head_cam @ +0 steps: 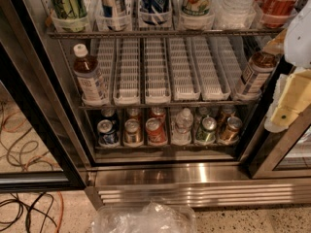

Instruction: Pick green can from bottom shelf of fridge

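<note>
At the right edge of the view we see the tool (287, 103), a white and pale yellow shape hanging in front of the open fridge (68, 130) at about the height of the middle rack. It is well apart from any can, and it is fully open; we see nothing in it. Just to its left a brown bottle (255, 74) stands at the right end of the middle rack (158, 72), whose long white ribbed lanes run back between that bottle and a matching one (90, 79) on the far left. Below lies the bottom shelf (165, 146), a dark wire rack with clear lane trays. The green can (207, 130) stands upright in the front row there, second lane from the right, its silver top towards us. A bronze-orange can (230, 129) stands just beside it on the right and a small clear water bottle (183, 125) just beside it on the left. Farther left we see a red can (155, 130), another can (131, 130) and a blue can (107, 132). Under the shelf runs the steel base with its slatted grille (204, 191), and crumpled clear plastic (146, 220) lies on the floor in front of it.
</note>
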Robot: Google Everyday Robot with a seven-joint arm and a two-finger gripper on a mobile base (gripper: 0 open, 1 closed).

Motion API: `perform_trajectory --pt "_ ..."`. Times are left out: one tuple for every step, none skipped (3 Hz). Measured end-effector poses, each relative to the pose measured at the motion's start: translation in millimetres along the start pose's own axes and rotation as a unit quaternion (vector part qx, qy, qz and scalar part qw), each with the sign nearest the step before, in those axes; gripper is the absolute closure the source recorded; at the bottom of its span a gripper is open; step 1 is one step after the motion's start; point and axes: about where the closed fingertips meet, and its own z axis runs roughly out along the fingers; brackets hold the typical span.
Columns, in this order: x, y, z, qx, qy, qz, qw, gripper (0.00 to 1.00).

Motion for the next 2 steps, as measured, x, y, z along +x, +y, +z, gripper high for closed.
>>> perform_trajectory --pt "0.0 0.0 0.0 0.000 0.000 0.000 1.0000 0.00" --pt "-1.3 1.9 1.3 0.008 -0.012 -0.006 0.9999 0.00"
